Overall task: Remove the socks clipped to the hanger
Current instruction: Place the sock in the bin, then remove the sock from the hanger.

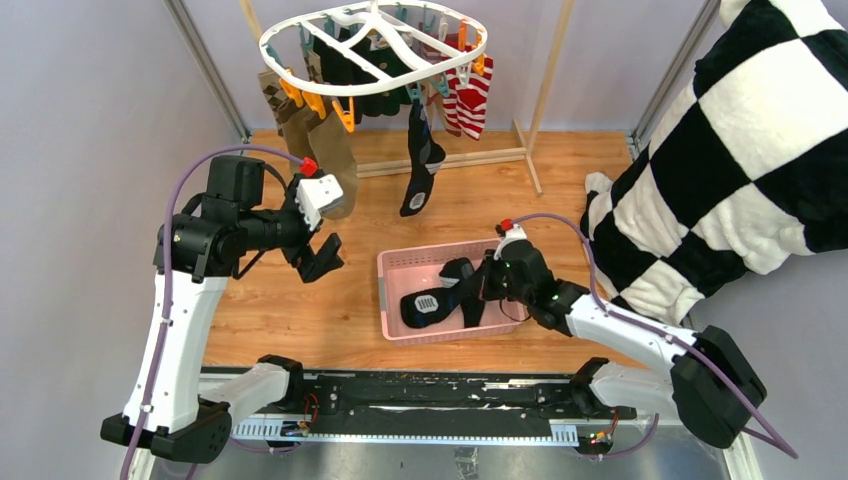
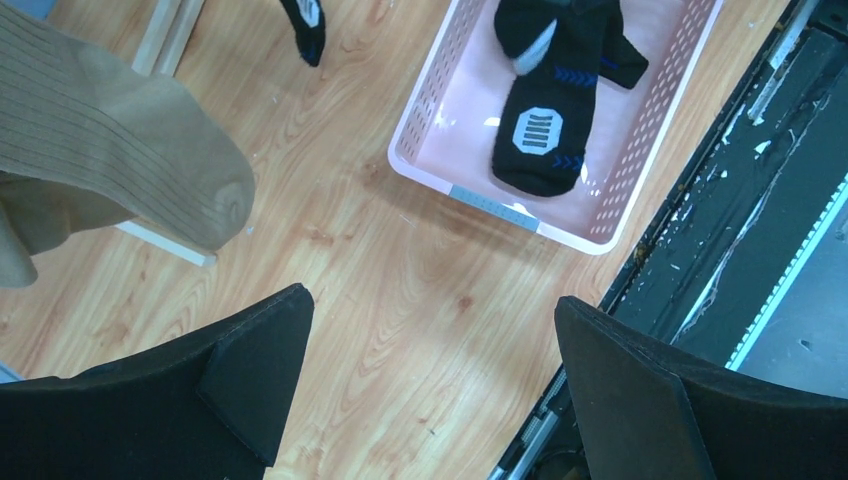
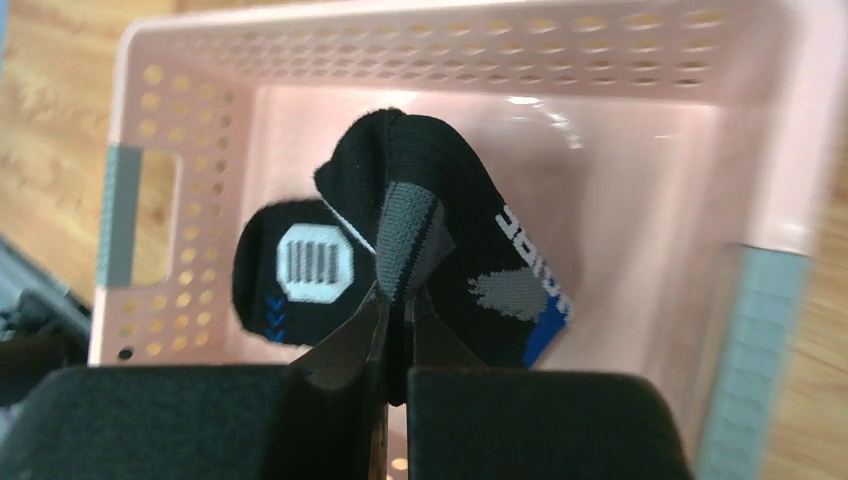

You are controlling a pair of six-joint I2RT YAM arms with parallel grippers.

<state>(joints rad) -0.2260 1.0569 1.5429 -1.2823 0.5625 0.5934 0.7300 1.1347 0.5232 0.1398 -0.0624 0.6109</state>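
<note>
Top external view: the white hanger (image 1: pixel 385 87) hangs at the back of the table (image 1: pixel 280 320) from the wooden rack (image 1: pixel 470 157), and most of the socks are clipped to it. I can pick out a tan sock (image 1: pixel 335 160) under the orange clips (image 1: pixel 344 113) on the left, an argyle sock (image 1: pixel 272 95) beside it, a red-and-white striped sock (image 1: pixel 470 100) on the right, and a second black-and-blue sock (image 1: pixel 420 170) dangling lowest from the front rim. Darker socks hang behind; I can't sort their colours.

One black-and-blue sock (image 1: pixel 435 300) is off the hanger and lies in the pink basket (image 1: pixel 385 290) near the middle of the table. My right claw (image 3: pixel 395 340) is pinched tight on a grey-patched fold of it, fingers together, lifting that fold above the basket floor while the toe with the white logo rests on the bottom.

My left claw (image 2: pixel 430 380) is spread wide and holds nothing. It hovers over bare wood, with the tan sock's toe up and to the left in its wrist view, outside the fingers (image 2: pixel 250 370) and not touching them.

A big checkered cloth (image 1: pixel 740 150) is heaped at the right edge.
</note>
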